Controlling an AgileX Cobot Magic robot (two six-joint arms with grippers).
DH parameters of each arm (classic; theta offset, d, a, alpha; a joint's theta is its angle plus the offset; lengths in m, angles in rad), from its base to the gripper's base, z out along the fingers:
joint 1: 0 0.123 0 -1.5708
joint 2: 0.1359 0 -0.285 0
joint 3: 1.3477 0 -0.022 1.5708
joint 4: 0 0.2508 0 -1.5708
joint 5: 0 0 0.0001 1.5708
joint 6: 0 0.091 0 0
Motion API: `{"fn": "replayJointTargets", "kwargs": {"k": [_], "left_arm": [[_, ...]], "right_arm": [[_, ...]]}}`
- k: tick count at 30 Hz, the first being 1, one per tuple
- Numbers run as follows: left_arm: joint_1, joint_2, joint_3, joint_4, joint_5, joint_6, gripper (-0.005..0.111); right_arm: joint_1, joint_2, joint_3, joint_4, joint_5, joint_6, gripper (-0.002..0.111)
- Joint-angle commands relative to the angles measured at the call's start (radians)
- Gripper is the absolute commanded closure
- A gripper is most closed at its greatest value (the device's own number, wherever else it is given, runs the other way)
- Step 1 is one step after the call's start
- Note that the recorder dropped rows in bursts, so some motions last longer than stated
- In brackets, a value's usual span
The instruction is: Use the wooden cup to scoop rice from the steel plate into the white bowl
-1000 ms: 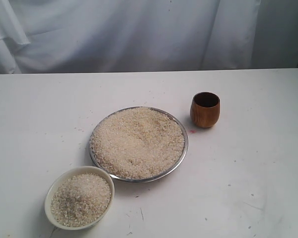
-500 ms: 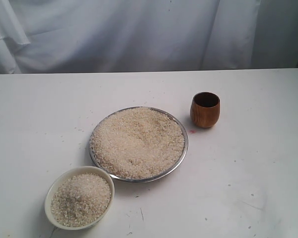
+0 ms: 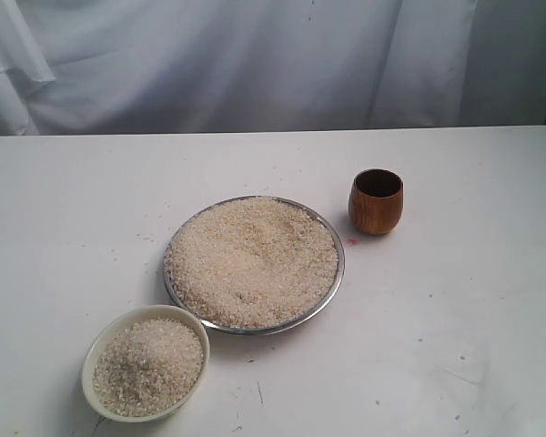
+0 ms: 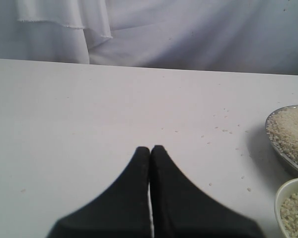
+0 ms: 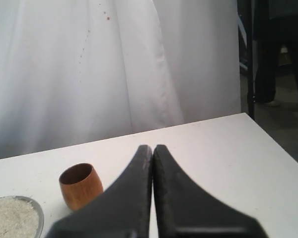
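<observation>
The steel plate (image 3: pixel 332 289) lies mid-table, heaped with rice (image 3: pixel 252 260). A white bowl (image 3: pixel 94 353) at the front left also holds rice (image 3: pixel 149 366). The wooden cup (image 3: pixel 376 201) stands upright behind the plate's right side, nothing in it that I can see. Neither arm shows in the exterior view. My left gripper (image 4: pixel 150 148) is shut and empty over bare table, with the plate's edge (image 4: pixel 280 153) and the bowl's rim (image 4: pixel 284 188) off to its side. My right gripper (image 5: pixel 152 147) is shut and empty, the cup (image 5: pixel 80 185) standing apart beside it.
A white cloth (image 3: pixel 255 64) hangs behind the white table (image 3: pixel 455 319). Loose grains (image 4: pixel 223 130) lie scattered on the table near the plate. The table's edge and a dark stand (image 5: pixel 247 54) appear in the right wrist view.
</observation>
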Motion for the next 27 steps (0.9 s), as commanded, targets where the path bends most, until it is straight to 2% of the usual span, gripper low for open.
{"fn": "replayJointTargets", "kwargs": {"k": [1, 11, 27], "left_arm": [[-0.003, -0.004, 0.005, 0.001, -0.014, 0.0, 0.107], [-0.003, -0.004, 0.005, 0.001, -0.014, 0.0, 0.107], [-0.003, -0.004, 0.005, 0.001, -0.014, 0.0, 0.107]], "right_arm": [[-0.008, -0.064, 0.082, 0.181, -0.009, -0.156, 0.108], [-0.008, -0.146, 0.244, 0.172, 0.021, -0.15, 0.108], [0.0, -0.176, 0.249, 0.042, 0.116, -0.114, 0.108]]}}
